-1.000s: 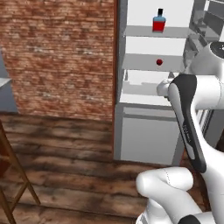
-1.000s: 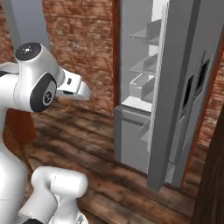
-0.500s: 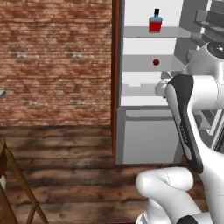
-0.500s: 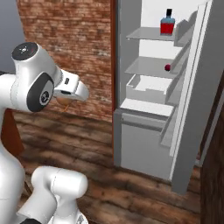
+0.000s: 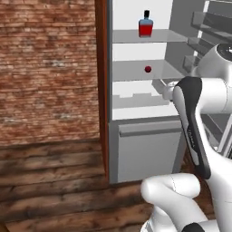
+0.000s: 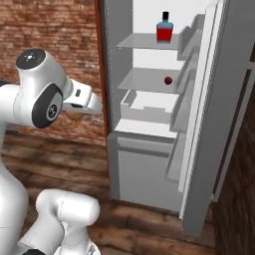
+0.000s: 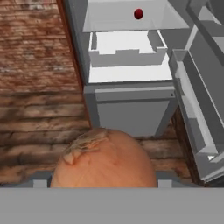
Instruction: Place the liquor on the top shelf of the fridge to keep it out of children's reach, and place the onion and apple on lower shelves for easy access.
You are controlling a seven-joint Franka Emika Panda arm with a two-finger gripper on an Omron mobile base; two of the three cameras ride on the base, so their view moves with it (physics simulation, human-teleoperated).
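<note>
I have the fingers (image 7: 103, 186) closed on the onion (image 7: 104, 159), the open fridge (image 5: 136, 154) ahead of them, its apple (image 7: 138, 14) on a lower shelf (image 7: 109, 19) beyond and the liquor (image 5: 145, 25) on the top shelf (image 5: 131, 37).
</note>
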